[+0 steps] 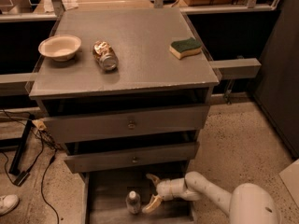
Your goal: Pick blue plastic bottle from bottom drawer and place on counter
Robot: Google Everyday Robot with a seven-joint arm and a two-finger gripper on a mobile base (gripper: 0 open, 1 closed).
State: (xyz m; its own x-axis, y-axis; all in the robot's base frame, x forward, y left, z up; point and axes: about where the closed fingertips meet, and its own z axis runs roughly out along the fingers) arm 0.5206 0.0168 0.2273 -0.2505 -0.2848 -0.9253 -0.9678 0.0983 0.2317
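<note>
The blue plastic bottle stands upright in the open bottom drawer, white cap up, near the drawer's middle. My gripper reaches into the drawer from the right, just right of the bottle and apart from it. Its two pale fingers are spread open and hold nothing. The counter is the grey top of the cabinet, above the two partly open upper drawers.
On the counter lie a white bowl at the left, a crushed metal can beside it, and a green-and-yellow sponge at the right. Cables and a shoe lie on the floor to the left.
</note>
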